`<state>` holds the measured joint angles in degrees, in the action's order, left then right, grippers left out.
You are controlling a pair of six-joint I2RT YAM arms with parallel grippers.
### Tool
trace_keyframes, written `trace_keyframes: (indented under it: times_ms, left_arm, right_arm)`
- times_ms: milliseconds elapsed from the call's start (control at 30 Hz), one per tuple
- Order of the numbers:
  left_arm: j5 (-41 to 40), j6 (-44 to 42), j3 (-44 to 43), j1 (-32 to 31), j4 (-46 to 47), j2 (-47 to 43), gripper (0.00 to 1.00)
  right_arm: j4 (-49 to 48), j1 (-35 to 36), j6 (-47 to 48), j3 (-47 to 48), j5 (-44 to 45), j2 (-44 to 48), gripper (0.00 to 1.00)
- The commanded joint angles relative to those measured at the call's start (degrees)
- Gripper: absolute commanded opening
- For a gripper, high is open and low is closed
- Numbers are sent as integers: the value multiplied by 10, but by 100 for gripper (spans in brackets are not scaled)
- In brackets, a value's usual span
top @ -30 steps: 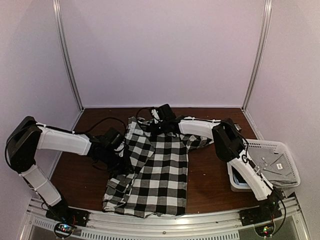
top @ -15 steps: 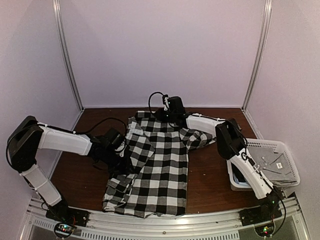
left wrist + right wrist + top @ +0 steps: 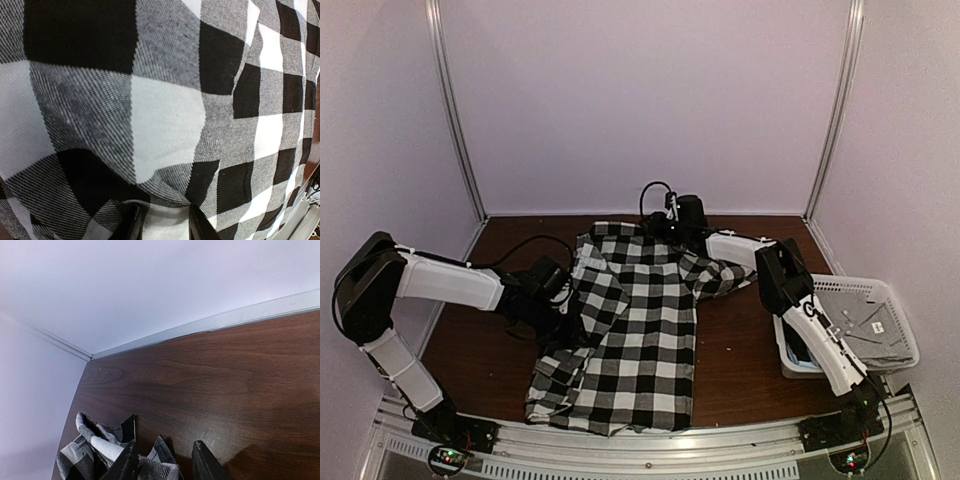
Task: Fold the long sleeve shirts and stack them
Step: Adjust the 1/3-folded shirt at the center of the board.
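1. The spread-out shirt point(image 3: 635, 340) lies flat on the tabletop point(image 3: 740, 345), between the two claws.
2. The left claw point(image 3: 558, 318) sits at the shirt's left edge, with cloth lying between its fingers point(image 3: 136, 227). The body of the shirt stretches away to its right.
3. The right claw point(image 3: 165, 466) stands at the shirt's far end. The collar end lies at its fingers, and the wall is behind it.
4. The basket point(image 3: 860, 286) sits well right of the right claw and nearer, with a second shirt point(image 3: 865, 325) in it.

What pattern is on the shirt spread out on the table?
The shirt has large black-and-white checks, clearest in the left wrist view.
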<state>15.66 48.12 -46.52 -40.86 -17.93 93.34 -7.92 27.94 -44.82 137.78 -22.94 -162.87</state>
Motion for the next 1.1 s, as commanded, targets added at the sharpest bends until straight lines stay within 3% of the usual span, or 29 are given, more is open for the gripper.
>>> trace_keyframes:
  times_ms: [0,167,400,733,1067]
  left_arm:
    - [8,1,-2,0,21,-5,33]
    - [7,-5,-13,0,22,0,33]
    - [11,-11,-25,1,24,12,33]
    - [16,-14,-34,0,25,19,33]
    - [15,-11,-30,1,26,18,33]
  right_arm:
    - [-14,-9,19,14,-38,22,41]
    - [28,-6,86,4,-44,76,50]
    - [46,12,142,-88,-32,170,51]
    - [53,76,116,-117,-72,157,25]
    - [38,72,21,-29,-21,48,13]
